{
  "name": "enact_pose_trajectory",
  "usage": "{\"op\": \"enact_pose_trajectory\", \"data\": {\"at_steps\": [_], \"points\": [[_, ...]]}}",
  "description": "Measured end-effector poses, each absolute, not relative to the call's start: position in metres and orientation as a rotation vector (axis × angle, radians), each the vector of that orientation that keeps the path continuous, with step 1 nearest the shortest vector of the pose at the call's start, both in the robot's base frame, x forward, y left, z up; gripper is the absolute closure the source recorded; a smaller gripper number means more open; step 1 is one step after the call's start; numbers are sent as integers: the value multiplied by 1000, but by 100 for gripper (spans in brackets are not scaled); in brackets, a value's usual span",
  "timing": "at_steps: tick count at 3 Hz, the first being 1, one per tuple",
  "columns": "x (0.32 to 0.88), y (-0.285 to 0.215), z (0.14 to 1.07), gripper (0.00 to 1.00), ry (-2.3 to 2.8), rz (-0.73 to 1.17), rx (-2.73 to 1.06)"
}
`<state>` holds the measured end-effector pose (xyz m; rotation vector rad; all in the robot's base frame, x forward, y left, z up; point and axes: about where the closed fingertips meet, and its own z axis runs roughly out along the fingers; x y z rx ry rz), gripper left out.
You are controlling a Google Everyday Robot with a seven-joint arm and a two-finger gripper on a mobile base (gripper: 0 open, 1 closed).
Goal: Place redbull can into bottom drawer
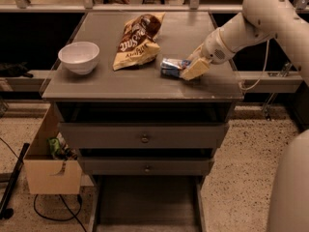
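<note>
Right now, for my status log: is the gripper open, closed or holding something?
Gripper: right up against the can lying on the cabinet top; open or closed cannot be told.

Shiny metal redbull can at the matt cream hand, on smooth grey tabletop
</note>
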<state>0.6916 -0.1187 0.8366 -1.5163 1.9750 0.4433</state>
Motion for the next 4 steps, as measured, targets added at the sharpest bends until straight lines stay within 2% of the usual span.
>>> {"op": "enact_pose_trajectory", "data": {"at_steps": [1,3,4], "points": [[692,-119,837,100,1975,443,-1516],[680,-118,869,100,1914,436,-1500],[647,-128,915,100,1825,379,-1483]]}}
